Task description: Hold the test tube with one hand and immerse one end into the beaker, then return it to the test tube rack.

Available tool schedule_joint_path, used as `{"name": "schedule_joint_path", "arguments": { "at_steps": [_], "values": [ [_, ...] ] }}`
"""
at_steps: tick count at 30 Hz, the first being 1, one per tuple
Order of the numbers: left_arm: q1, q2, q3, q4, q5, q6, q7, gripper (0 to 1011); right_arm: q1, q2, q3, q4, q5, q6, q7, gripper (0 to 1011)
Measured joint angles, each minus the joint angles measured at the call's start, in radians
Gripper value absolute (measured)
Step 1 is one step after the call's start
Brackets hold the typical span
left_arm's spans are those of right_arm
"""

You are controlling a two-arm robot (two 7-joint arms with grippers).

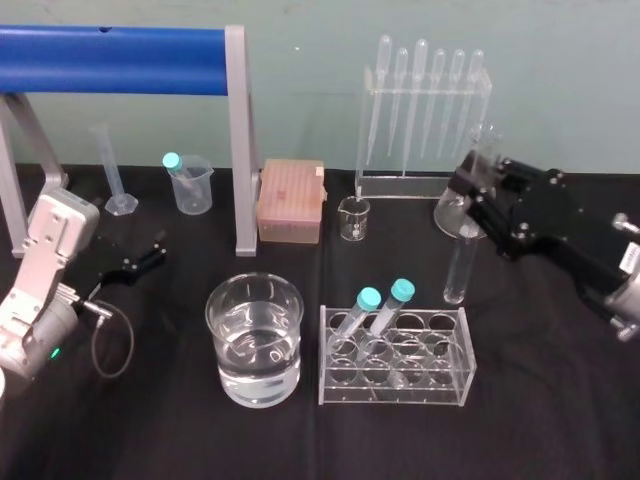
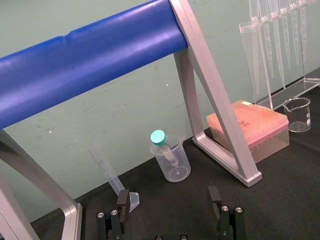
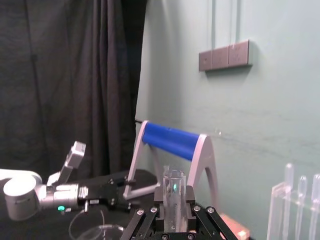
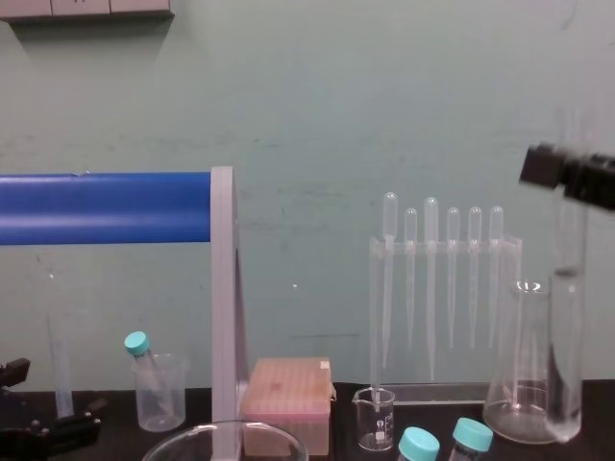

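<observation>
Black-clothed table (image 1: pixel 150 440): near its right edge the right gripper (image 1: pixel 478 205) clamps the test tube (image 1: pixel 461 262) upright behind the rack (image 1: pixel 395 390), beaker (image 1: pixel 254 340) beside the rack; left gripper (image 1: pixel 140 262) lies spread by the left edge.

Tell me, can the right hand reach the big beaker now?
Probably yes: the right hand holds the test tube upright, and only the rack with capped tubes lies partly between it and the beaker.
</observation>
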Motion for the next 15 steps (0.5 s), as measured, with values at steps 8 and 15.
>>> {"name": "schedule_joint_path", "arguments": {
  "at_steps": [8, 15],
  "values": [
    [0.0, 0.0, 0.0, 0.0, 0.0, 0.0, 0.0, 1000, 0.042, -0.017, -0.029, 0.071, -0.01, 0.015, 0.034, 225],
    [0.0, 0.0, 0.0, 0.0, 0.0, 0.0, 0.0, 1000, 0.064, -0.023, -0.042, 0.103, -0.016, 0.018, 0.05, 225]
  ]
}}
